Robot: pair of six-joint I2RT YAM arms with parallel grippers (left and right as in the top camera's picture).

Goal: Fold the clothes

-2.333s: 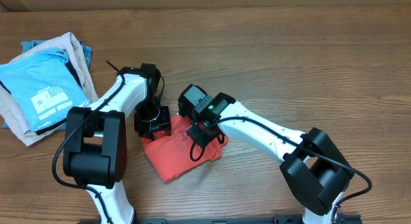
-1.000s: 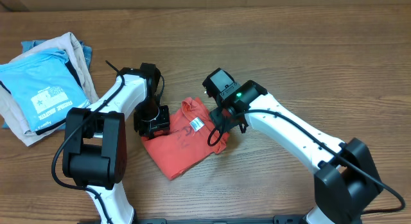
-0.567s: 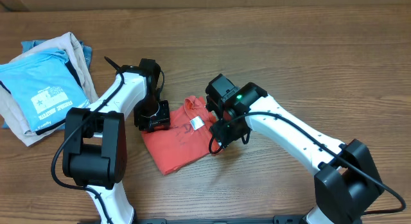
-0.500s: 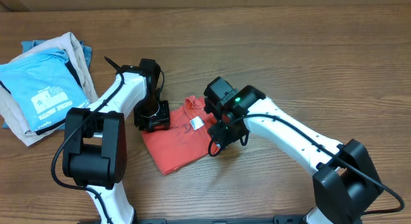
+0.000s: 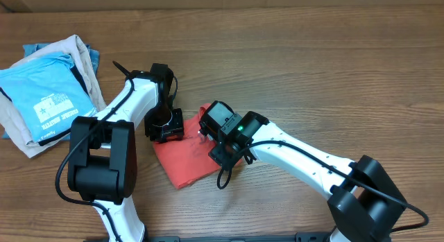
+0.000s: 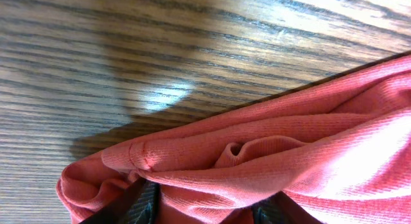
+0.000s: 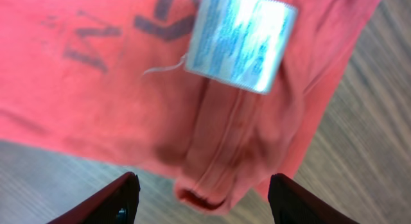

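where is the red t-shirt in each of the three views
overhead: red t-shirt at centre, its right part under the right arm.
left wrist: red t-shirt across the lower right, bunched at the left hand.
right wrist: red t-shirt fills the upper frame, white tag at top.
shared landmark: the wood-grain table beside it.

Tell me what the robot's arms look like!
The left arm and right arm match: smooth white tubes joined by chunky black blocks, like elbows. Thin black cables loop along each one. The right arm has a tiny green light near its wrist. Each ends in two dark, flat fingers.
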